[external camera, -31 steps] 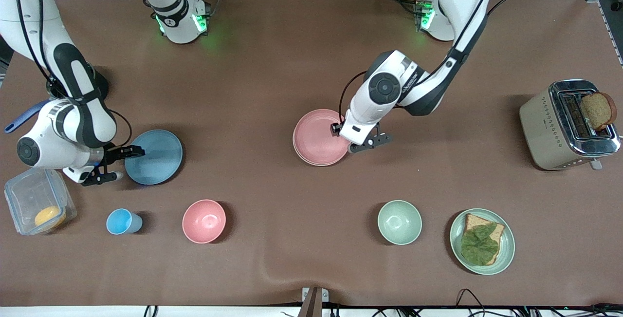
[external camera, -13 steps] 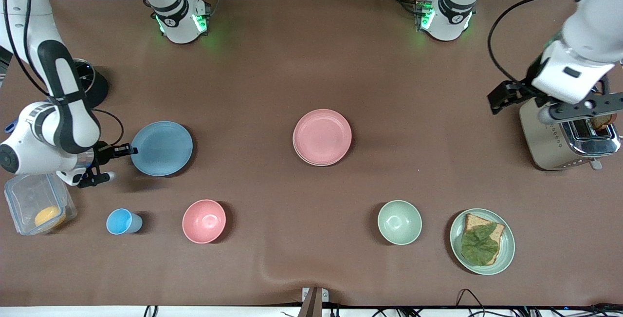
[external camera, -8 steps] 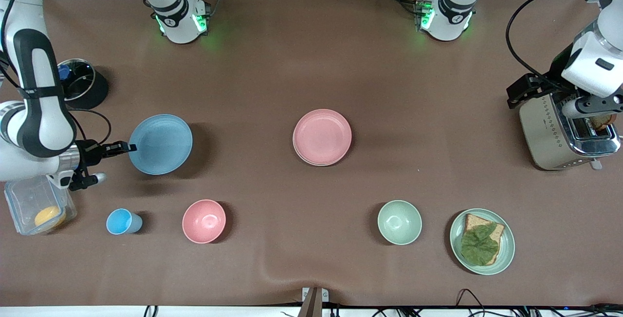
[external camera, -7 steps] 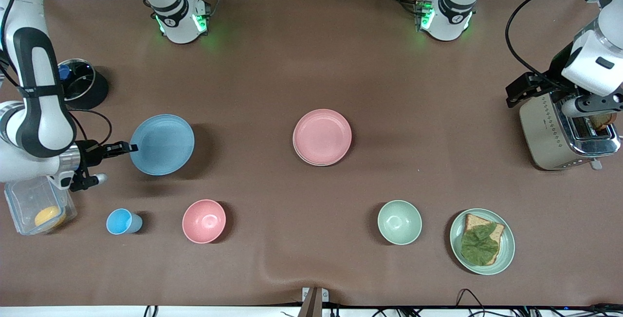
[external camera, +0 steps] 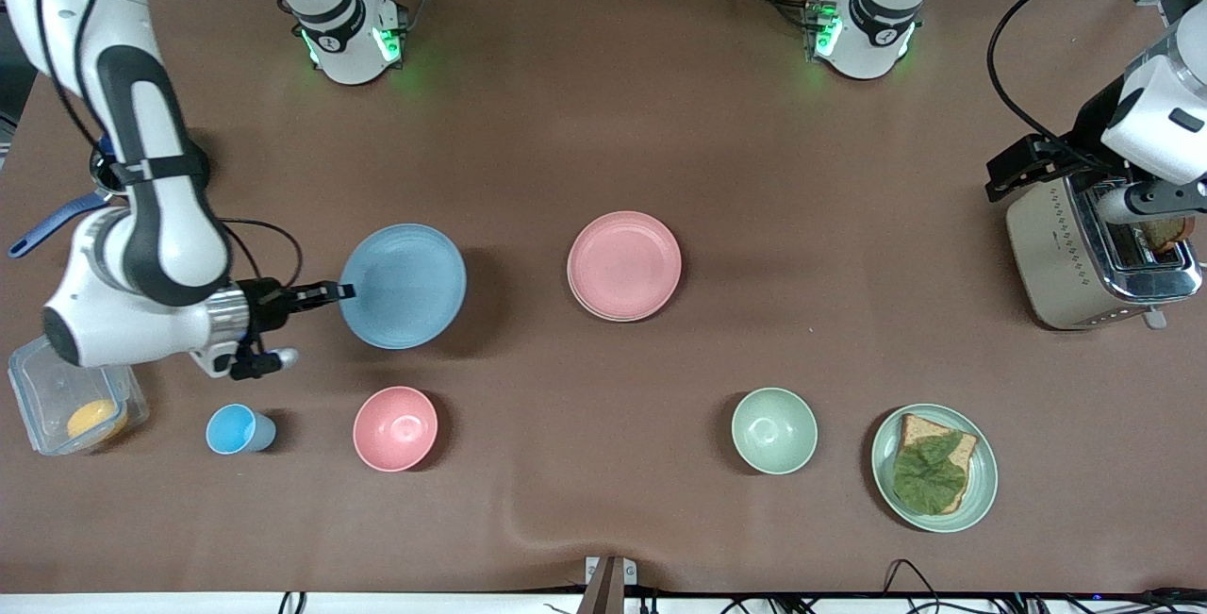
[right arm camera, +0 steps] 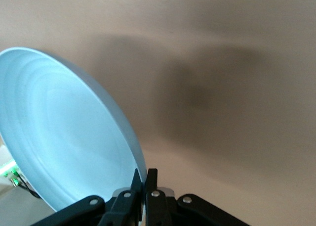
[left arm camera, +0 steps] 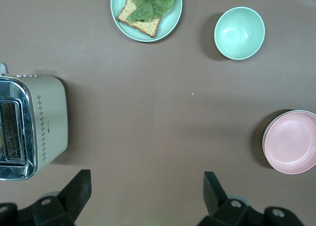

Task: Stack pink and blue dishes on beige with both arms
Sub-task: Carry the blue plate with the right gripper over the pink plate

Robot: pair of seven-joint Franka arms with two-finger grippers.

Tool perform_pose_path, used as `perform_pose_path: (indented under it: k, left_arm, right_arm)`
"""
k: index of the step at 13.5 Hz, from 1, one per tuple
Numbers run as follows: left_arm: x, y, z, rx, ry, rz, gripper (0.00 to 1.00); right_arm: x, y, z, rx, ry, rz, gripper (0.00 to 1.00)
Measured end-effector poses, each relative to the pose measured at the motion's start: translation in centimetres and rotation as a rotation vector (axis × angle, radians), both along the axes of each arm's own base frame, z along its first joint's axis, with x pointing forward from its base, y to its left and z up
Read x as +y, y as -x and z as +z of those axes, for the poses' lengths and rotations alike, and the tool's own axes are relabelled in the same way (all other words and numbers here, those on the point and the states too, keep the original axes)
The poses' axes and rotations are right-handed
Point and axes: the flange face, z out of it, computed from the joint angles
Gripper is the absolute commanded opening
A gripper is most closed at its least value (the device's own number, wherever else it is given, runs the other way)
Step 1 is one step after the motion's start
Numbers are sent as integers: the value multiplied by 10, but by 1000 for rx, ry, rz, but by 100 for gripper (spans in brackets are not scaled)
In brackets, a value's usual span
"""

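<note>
A flat, round, matte light-blue plate (external camera: 403,286), pinched by its rim in the right gripper (external camera: 332,292), hangs over the table. One pale-pink plate (external camera: 623,265) rests on one beige plate (left arm camera: 265,135) mid-table. The left gripper (left arm camera: 147,187) waits wide open and empty above the toaster (external camera: 1084,256).

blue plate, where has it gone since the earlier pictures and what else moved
The right pincer, shut on the blue plate, lifted it off the table and carried it toward the pink plate. The left pincer let go of the pink plate, withdrew and now hangs open over the toaster. The pink plate, on the beige plate, stayed put, as did the bowls and cup.
</note>
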Motion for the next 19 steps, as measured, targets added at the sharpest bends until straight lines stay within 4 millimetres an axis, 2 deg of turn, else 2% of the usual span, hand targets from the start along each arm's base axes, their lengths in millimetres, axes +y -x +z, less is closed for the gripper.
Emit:
perform_pose_path:
  k: [3,6,9,12,15,17,19]
  left_arm:
    - [1,1,-1,11,-1,-5,100]
    - [4,2,-2,19,-2,-36,100]
    - [8,1,-1,19,-2,-42,100]
    - [9,2,-1,22,-2,-40,100]
    - [14,3,0,24,-2,-39,100]
    - [15,4,1,24,-2,-49,100]
    - [15,4,1,24,-2,-50,100]
  right_arm:
    - [55,6,-3,58,33,-53,0]
    - [96,12,-12,73,47,-122,0]
    - [149,29,-30,73,96,-172,0]
    - [213,46,-30,48,152,-235,0]
    - [275,72,-33,22,195,-293,0]
    - [303,88,-39,-1,213,-325,0]
    - [320,102,-45,2,229,-338,0]
